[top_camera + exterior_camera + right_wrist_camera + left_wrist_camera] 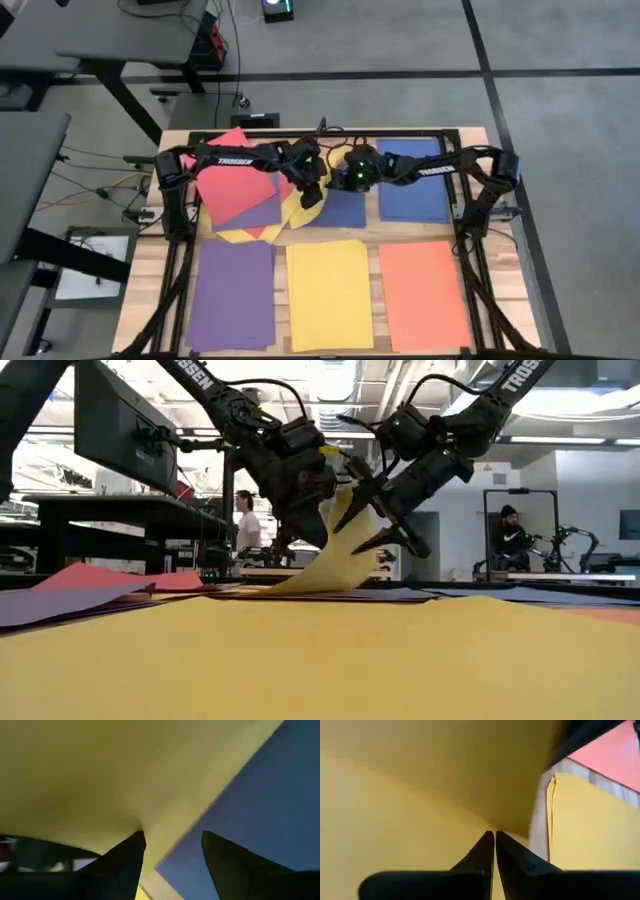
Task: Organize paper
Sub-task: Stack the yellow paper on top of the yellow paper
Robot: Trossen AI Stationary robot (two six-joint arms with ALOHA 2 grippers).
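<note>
A yellow sheet of paper (322, 555) curves up from the loose pile of red (235, 182), purple and yellow sheets at the table's far left. My left gripper (494, 835) is shut on its raised part. My right gripper (375, 520) hangs open just to the right. Its fingers stand on either side of the raised sheet's edge (200, 815), above a blue sheet (270, 810). My left gripper pinches the raised part of the yellow sheet (492, 822) between its two fingertips, coming from above and slanting down. That part is lifted; the sheet's lower end (270, 586) lies on the pile. My right gripper's one fingertip (139, 836) meets the sheet's underside; I cannot tell whether it touches.
Along the near edge lie three neat stacks: purple (232, 295), yellow (330, 295) and orange (424, 290). A blue stack (413, 180) lies at the far right, and a single blue sheet (345, 208) lies in the middle. People stand in the room beyond the table.
</note>
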